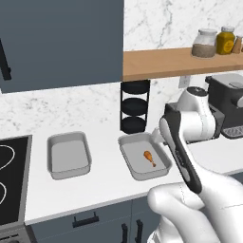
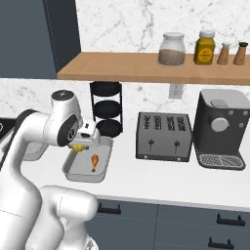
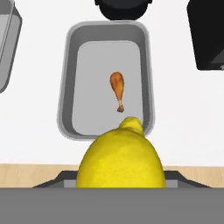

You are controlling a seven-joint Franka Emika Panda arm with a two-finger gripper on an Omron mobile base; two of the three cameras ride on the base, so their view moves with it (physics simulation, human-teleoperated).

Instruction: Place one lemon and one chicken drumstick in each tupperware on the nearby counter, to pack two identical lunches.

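White worktop [image 1: 104, 182] carries two grey trays: one at centre-left of the left base view [image 1: 69, 155] lies bare, one at its centre [image 1: 142, 156] holds a drumstick [image 1: 149, 157]. Low in the hand view, the gripper [image 2: 79, 145] pinches a lemon [image 3: 120, 158] above that tray's near rim. Firm, light and waxy, it likely rolls; hold across its middle.

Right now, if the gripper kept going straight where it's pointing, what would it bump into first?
Probably the tupperware with the chicken drumstick in it. The gripper, holding the lemon, points down toward its near end, though exact depth is hard to judge.
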